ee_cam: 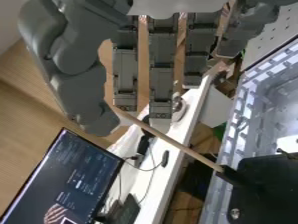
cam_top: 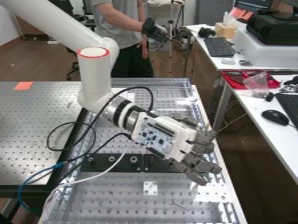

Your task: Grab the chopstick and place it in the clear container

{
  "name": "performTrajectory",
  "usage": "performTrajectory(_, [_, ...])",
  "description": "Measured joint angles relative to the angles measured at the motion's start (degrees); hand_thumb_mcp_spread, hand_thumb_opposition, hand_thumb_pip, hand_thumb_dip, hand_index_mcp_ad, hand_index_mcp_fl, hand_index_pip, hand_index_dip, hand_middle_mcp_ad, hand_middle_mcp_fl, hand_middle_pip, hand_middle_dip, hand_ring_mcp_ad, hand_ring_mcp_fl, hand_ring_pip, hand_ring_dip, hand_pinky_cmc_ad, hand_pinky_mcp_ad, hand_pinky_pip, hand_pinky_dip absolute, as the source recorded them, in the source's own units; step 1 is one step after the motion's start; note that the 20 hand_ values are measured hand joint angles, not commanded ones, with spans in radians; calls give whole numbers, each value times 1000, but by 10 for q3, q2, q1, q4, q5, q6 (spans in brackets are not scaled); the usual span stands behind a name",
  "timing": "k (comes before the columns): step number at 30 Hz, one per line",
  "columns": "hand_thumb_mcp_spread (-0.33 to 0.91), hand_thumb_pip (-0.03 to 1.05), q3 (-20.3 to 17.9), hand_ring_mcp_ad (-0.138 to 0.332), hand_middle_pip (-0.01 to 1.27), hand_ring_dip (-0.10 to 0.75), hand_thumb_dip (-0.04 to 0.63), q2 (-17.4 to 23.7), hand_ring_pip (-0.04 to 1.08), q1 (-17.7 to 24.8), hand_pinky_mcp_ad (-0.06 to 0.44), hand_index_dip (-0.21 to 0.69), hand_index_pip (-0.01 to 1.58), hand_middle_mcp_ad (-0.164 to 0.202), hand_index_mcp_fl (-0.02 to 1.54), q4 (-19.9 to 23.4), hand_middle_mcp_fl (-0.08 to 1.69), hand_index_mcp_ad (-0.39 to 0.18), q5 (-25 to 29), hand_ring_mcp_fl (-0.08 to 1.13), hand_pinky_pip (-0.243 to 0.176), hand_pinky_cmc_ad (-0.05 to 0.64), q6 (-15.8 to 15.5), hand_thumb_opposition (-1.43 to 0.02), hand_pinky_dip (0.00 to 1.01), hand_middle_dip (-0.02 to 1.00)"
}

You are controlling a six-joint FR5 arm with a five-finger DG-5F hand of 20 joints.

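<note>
A dark grey robot hand (cam_top: 199, 165) hangs over the right-hand edge of a perforated metal bench (cam_top: 113, 192) at the end of a white arm (cam_top: 94, 75), its fingers (ee_cam: 161, 75) long and nearly straight, its broad thumb (ee_cam: 83, 97) standing apart from them. A slim, pale wooden chopstick (ee_cam: 171, 140) slants just past the hand's fingertips, one end by the thumb, the other meeting a black block (ee_cam: 266, 187); whether it touches the hand cannot be told.

The step appears to be the grasp. Done well, it calls for the hand to line up across the stick, bring thumb and fingers in together from opposite sides, and press lightly: wood this thin could roll or pivot under a one-sided push. A hold near the middle should balance better than one at the tip. Should the block grip the far end, a gentle pull along the stick's length ought to free it without bending.
</note>
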Motion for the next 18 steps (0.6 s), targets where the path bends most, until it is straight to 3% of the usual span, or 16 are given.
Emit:
performTrajectory(10, [499,630,7,120,586,351,339,-4,82,-2,201,16,1260,77,307,3,588,-89,8,298,-108,148,-15,-803,180,590])
performTrajectory(12, [501,599,8,101,586,347,335,-4,77,-3,201,16,1260,75,305,4,620,-120,8,316,-108,148,-17,-822,180,590])
performTrajectory(18, [532,599,10,103,588,363,333,-5,79,-3,201,16,1251,77,358,4,632,-122,8,342,-91,175,-18,-819,180,590])
